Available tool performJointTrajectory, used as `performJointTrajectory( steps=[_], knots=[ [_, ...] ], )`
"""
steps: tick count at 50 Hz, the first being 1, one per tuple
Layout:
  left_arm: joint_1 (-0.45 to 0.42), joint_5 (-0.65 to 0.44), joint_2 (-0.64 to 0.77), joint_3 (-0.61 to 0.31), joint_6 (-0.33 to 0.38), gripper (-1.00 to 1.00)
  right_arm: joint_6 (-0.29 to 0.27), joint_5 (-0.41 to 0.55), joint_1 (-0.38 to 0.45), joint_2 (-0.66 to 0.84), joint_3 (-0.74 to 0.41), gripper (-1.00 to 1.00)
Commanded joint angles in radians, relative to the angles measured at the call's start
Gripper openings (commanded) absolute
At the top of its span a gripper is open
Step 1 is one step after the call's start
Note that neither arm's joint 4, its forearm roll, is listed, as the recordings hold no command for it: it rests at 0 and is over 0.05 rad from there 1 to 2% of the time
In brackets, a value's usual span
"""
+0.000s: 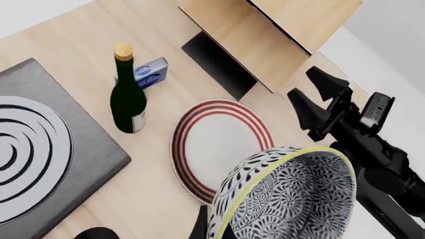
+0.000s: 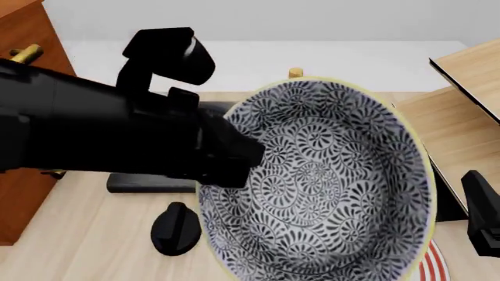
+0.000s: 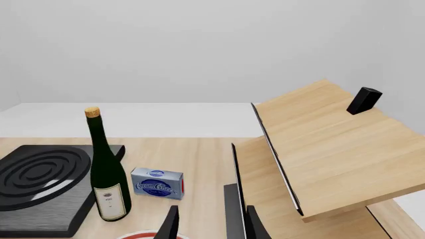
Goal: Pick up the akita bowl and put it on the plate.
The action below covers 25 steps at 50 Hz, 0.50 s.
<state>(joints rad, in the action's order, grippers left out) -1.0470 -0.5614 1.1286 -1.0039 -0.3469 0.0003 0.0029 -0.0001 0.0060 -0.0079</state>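
Clearly the left pincer (image 1: 199,230) is clamped on the akita bowl (image 1: 285,196), which hangs tilted in the air just beside and above the plate (image 1: 222,144) on the table (image 1: 159,199). The right pincer (image 3: 209,224) stands apart, empty, near the plate's far side.

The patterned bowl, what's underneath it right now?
The bowl is lifted off the table in the left end effector. Below it lies the red-ringed plate, whose near edge the bowl hides. The bowl looks empty inside.

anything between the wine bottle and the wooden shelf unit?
Yes: the blue box lies between the wine bottle and the wooden shelf unit, seen in the right wrist view.
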Motion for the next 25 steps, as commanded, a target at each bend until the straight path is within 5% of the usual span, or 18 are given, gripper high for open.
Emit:
performJointTrajectory(
  steps=[1,13,25],
  knots=[
    [-0.082,-0.094,0.076,-0.114,-0.041,-1.0,0.0,0.0,0.0,0.0,0.0,1.0],
    [-0.154,-0.123,0.151,-0.17,-0.086,-1.0,0.0,0.0,0.0,0.0,0.0,1.0],
    [-0.092,-0.05,0.177,-0.127,-0.081,-1.0,0.0,0.0,0.0,0.0,0.0,1.0]
  ],
)
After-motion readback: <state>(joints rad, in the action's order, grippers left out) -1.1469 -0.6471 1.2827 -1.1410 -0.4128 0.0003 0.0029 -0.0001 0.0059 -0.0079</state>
